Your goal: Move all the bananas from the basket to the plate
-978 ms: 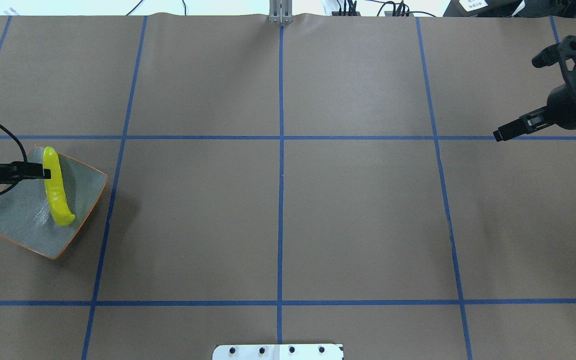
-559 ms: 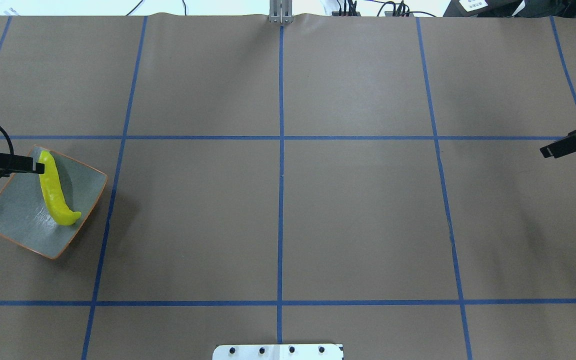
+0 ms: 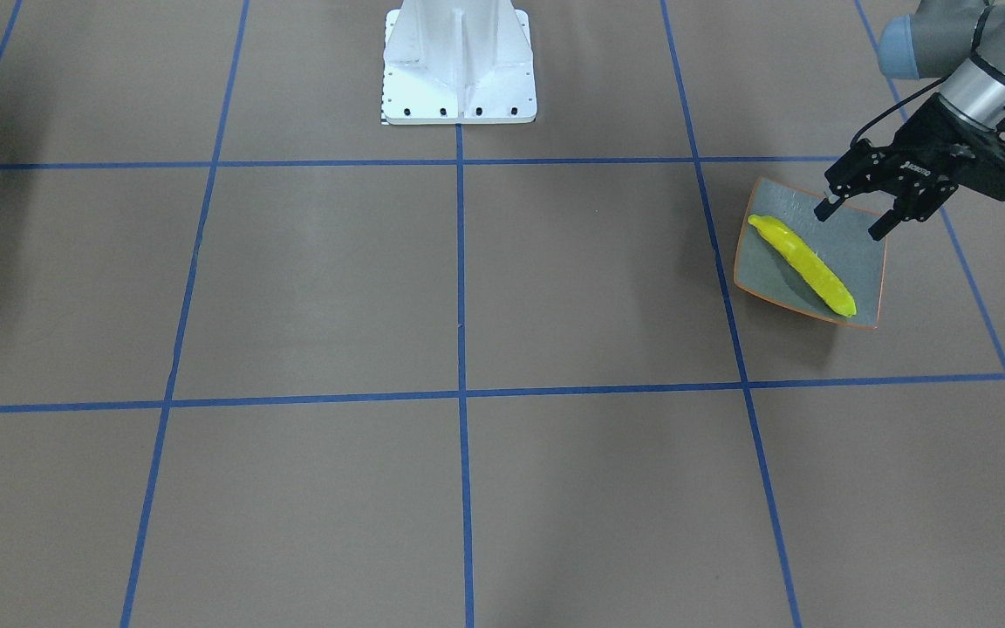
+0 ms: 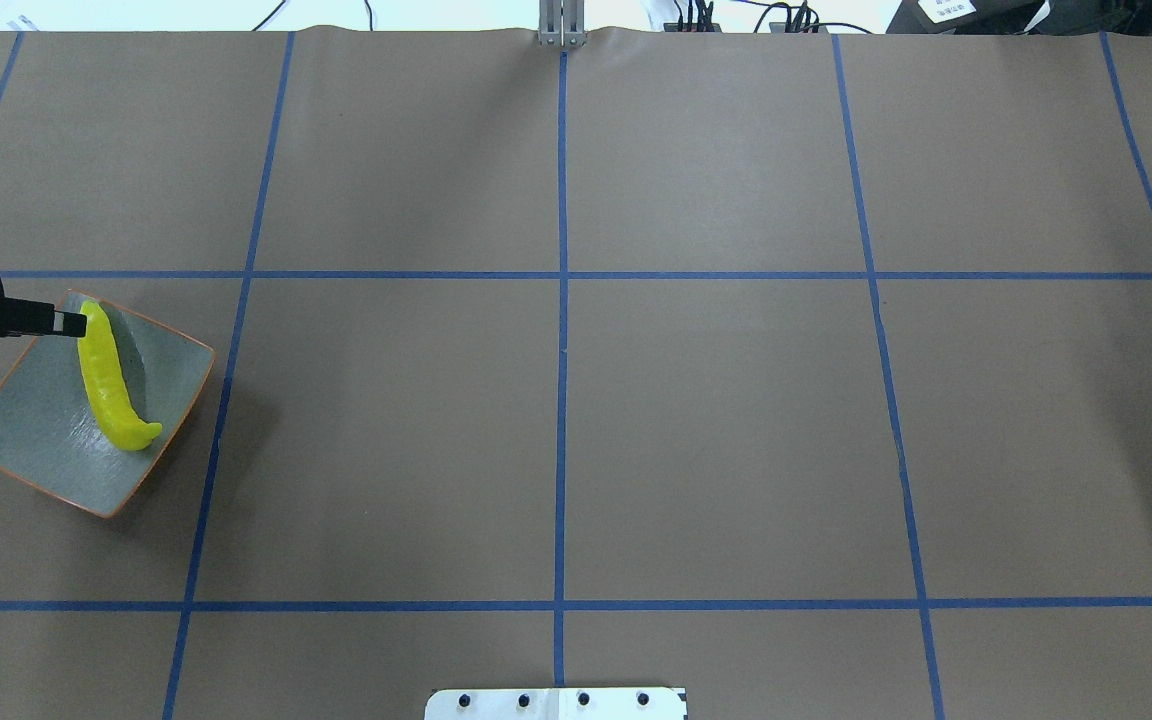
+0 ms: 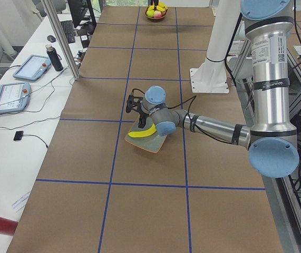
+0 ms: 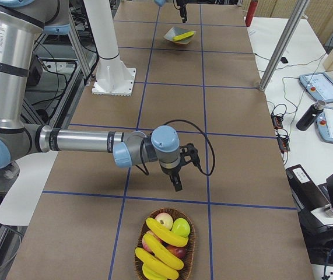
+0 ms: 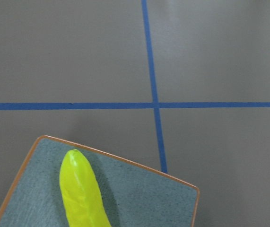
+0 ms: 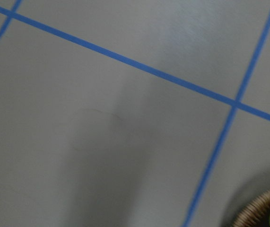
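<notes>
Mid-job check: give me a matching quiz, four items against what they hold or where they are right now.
1 plate
2 basket
3 left end effector
4 right end effector

A holds several bananas and round fruit
B open, above the plate's edge
C holds one banana
D over the table, short of the basket

Pairs: 1-C, 2-A, 3-B, 4-D

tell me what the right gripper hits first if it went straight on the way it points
Probably the bare table: the right gripper points almost straight down, short of the fruit basket. Depth is unclear from the side view.
</notes>
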### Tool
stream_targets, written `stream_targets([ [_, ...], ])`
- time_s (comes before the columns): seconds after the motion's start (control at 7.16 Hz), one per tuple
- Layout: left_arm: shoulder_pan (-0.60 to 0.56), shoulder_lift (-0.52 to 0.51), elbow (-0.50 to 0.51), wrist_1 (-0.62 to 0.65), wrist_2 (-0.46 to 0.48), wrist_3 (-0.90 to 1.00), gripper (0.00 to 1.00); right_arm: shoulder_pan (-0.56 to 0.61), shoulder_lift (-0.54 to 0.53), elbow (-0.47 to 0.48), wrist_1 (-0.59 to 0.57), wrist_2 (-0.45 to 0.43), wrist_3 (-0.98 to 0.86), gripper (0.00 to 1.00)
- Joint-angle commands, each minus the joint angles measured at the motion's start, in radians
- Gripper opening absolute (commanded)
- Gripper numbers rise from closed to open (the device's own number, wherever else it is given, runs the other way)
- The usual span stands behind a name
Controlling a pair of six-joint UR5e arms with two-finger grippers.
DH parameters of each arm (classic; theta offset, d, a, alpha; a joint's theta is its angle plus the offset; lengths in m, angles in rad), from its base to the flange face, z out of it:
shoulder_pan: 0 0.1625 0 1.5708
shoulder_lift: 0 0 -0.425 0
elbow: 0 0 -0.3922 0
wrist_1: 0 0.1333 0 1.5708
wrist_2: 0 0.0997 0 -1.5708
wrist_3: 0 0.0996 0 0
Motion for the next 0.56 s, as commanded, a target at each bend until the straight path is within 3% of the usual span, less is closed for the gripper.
stream_targets([
  [0.0, 0.004, 0.003, -0.004, -0.020, -0.003, 0.069, 1.00, 0.146, 0.020, -0.191, 0.000, 0.009, -0.116, 1.00],
  [0.42, 0.012, 0.044, 0.001, -0.107, -0.003, 0.100, 1.00, 0.171, 0.136, -0.398, -0.002, -0.003, -0.051, 1.00],
])
